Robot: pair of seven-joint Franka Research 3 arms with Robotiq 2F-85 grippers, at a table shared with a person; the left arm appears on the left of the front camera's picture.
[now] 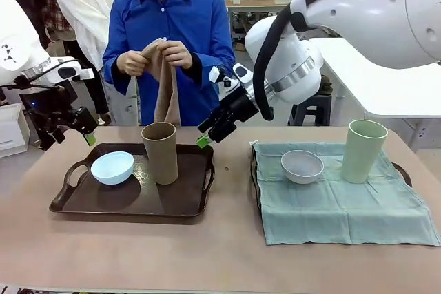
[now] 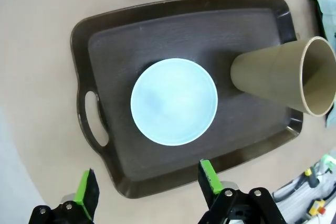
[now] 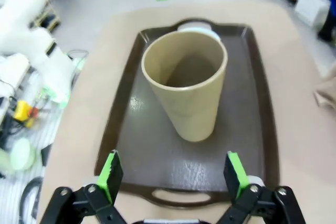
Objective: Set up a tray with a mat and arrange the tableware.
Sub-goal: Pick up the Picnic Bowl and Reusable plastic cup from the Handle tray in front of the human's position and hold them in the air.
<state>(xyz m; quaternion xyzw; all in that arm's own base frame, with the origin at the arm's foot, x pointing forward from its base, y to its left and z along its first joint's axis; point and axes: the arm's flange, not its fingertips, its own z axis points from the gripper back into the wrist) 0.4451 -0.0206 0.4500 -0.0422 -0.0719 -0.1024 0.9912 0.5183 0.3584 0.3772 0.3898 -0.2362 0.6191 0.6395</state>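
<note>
**Tan tumbler, pale blue bowl on bare brown tray**

Right gripper faces the tumbler and left gripper hangs beside the tray, both wide open and empty. The person holds a tan cloth. Next, probably clear the tray for it.

White arm — black hand, green pads.

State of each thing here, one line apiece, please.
Brown tray: no mat.
Blue bowl: upright, on tray.
Tan tumbler: upright, on tray.
Green mat: spread out.
White bowl: upright, on mat.
Green tumbler: upright, on mat.
Tan cloth: in person's hands.
Left gripper: open, empty.
Right gripper: open, empty.
</note>
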